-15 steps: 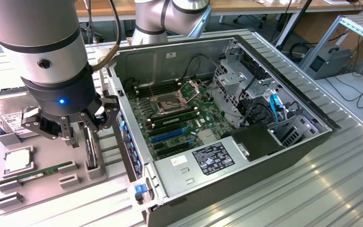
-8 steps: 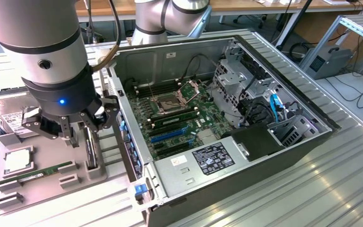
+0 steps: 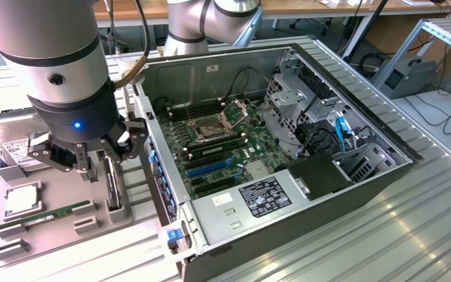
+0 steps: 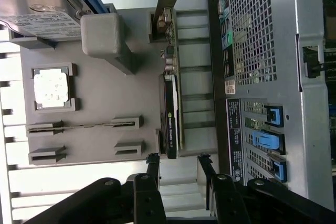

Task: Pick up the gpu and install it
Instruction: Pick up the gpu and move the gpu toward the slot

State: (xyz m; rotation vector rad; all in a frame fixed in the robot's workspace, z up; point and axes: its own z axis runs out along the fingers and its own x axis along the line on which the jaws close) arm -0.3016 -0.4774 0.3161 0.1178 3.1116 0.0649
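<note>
- The open grey-and-black metal computer case (image 3: 288, 147) lies on its side on the ribbed metal worktop (image 3: 382, 241), with the motherboard facing up.
- The grey moulded parts tray (image 4: 100, 103) sits just beside the case, on the exterior view's left.
- The black hand (image 3: 92, 167) hangs over the tray, partly open and holding nothing.
- The flat green gpu (image 4: 170, 108), with its black cooler and silver end bracket, stands on edge in a slot on the tray side nearest the case. It lies just ahead of the fingertips (image 4: 153, 162), apart from them and closer to one than the other.
- A good pickup likely means centring the card between the fingers, descending straight, pinching its broad faces, and staying clear of the bracket and case wall.
</note>
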